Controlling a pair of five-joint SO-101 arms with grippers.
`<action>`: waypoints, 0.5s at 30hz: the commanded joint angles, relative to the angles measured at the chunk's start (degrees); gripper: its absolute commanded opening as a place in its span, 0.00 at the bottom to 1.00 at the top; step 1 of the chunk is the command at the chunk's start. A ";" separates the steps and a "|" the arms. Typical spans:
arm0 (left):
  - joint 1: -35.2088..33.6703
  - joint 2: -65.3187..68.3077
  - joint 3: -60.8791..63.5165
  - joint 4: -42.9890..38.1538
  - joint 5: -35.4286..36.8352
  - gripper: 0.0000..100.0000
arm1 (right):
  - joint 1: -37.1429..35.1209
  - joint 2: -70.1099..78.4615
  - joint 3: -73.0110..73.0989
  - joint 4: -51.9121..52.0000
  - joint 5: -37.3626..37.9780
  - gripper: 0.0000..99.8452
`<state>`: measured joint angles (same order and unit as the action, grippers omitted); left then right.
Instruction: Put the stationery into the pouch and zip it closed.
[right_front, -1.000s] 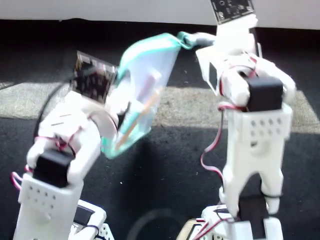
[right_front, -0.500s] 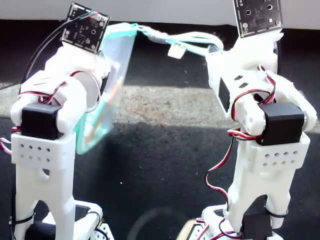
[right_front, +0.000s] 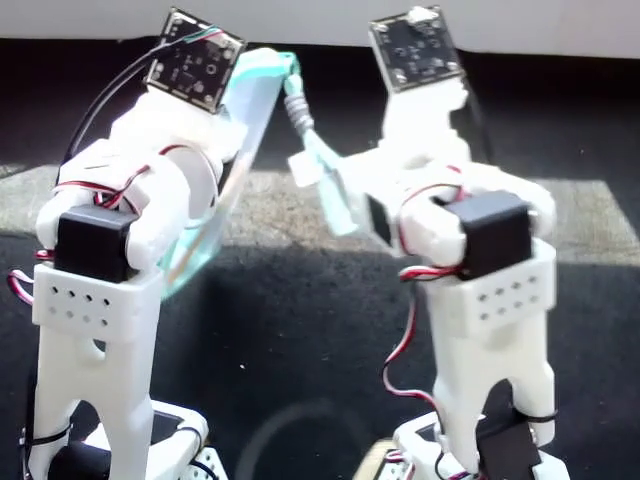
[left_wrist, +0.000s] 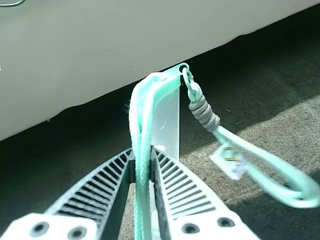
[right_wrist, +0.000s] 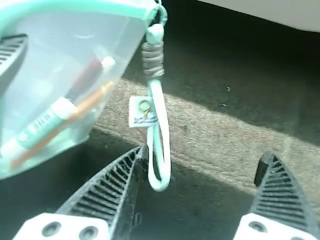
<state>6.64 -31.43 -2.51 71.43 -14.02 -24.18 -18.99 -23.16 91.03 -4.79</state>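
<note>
We found stationery (right_wrist: 65, 120) inside the pouch (right_front: 252, 95), aloft at high-view eleven o'clock, its edge clamped in the left gripper (left_wrist: 142, 150). The right gripper (right_wrist: 202, 155) gaped empty beside the pull strap (right_wrist: 159, 150). We judged it zipped; release remained.

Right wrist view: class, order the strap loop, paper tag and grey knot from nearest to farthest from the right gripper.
1. Strap loop, beside one finger of the right gripper.
2. Paper tag, midway between the other two.
3. Grey knot, next to the pouch corner.

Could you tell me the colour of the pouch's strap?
Mint green strap, clearest in the right wrist view.
</note>
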 joint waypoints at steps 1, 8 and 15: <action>0.92 -0.13 -3.12 0.09 -0.26 0.01 | -4.44 0.04 3.30 -5.41 -9.93 0.33; -3.65 -0.75 0.84 0.09 -0.53 0.01 | 3.82 -0.48 6.37 -11.12 -13.45 0.33; -9.98 -0.48 1.10 0.09 -2.37 0.01 | 22.64 -0.48 2.51 -5.58 -13.36 0.33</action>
<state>-1.89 -31.34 -1.01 71.43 -14.29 -8.70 -18.90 -17.71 83.91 -17.63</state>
